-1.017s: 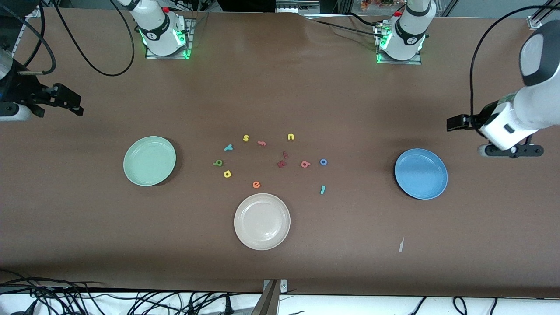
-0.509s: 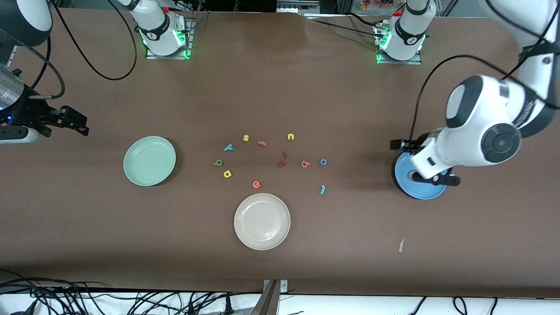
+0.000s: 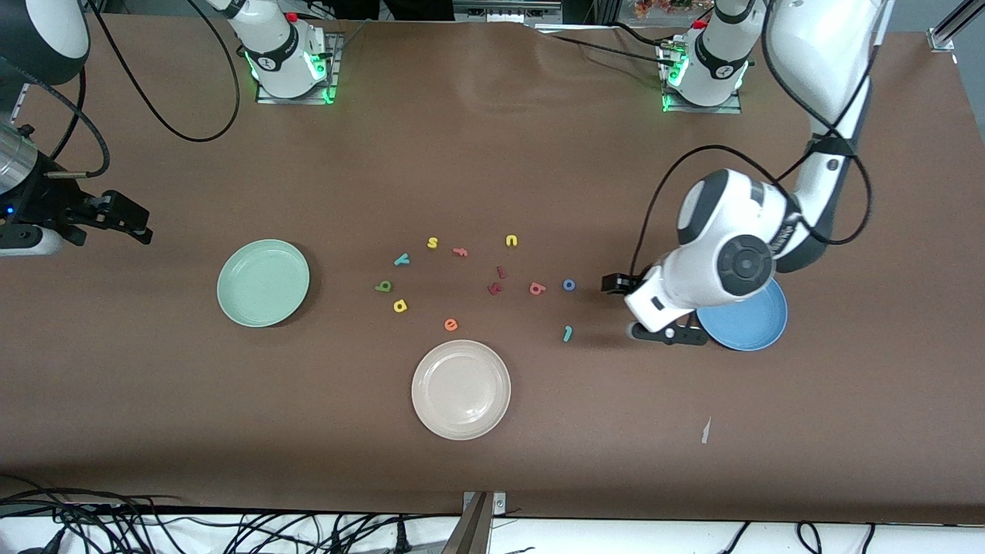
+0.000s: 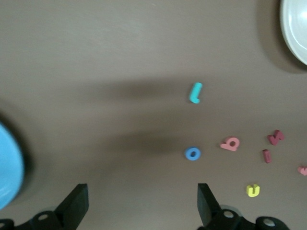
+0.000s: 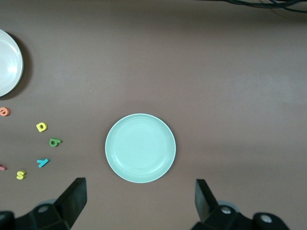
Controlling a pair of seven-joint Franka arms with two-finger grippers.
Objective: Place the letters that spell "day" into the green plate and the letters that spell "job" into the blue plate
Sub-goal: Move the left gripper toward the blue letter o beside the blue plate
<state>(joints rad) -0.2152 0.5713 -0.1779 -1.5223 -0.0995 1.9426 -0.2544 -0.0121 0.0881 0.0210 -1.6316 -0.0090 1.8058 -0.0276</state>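
**Opening the "job" run: reaching for the first letter**

I am hanging my left gripper (image 3: 616, 285) wide open and empty over bare table between the blue plate (image 3: 758, 327) and the letters. No letter is plated. The blue "o" (image 4: 193, 154) is lying just ahead of my fingertips, the salmon "b" (image 4: 230, 143) beside it, the teal "j" (image 4: 195, 92) apart. These look tiny, flat and light, so I judge a low, centred pinch is needed. My right gripper (image 3: 127, 219), also open and empty, is waiting near the green plate (image 3: 263, 282).

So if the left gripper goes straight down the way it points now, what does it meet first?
Probably bare table: the open left gripper points down beside the blue "o", near the blue plate. Depth is unclear.
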